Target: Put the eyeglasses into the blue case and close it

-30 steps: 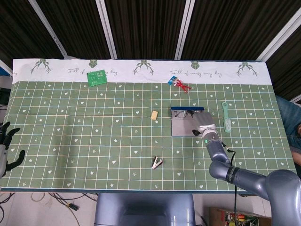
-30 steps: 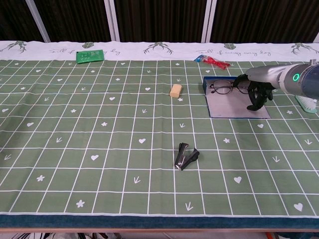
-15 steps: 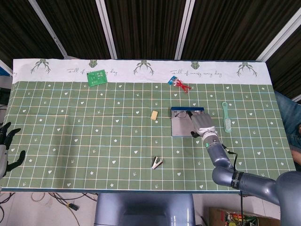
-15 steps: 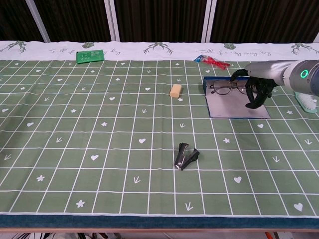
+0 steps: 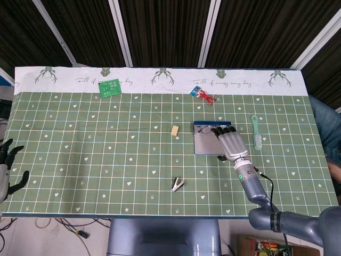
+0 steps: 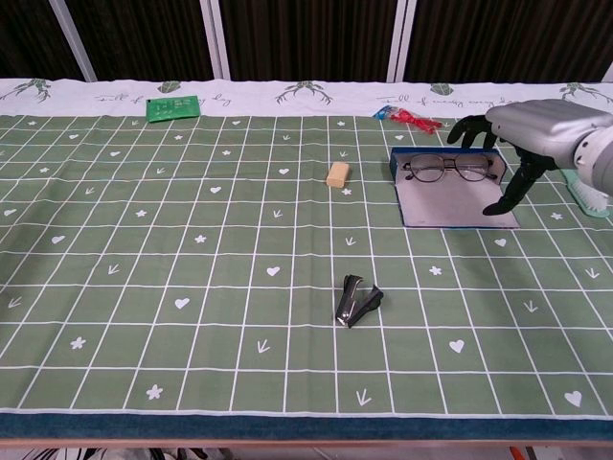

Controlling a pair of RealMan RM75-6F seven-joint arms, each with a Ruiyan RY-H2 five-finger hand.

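Illegible script on tablecloth (image 5: 160, 81)

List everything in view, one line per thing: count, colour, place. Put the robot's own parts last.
tablecloth: one, green grid with a white border strip at the far edge, covers the table.
blue case: one, blue with grey lining, lying open, right of centre.
eyeglasses: one pair, dark frame, in the far part of the open case.
eraser-like block: one, tan, left of the case.
staple remover: one, black, near centre.
circuit board: one, green, far left.
small packet: one, red, far side beyond the case.
brush: one, light green, right of the case.
right hand: one, silver with dark fingertips, over the case's right part, fingers spread, holding nothing.
left hand: one, dark, at the head view's left edge, fingers apart.
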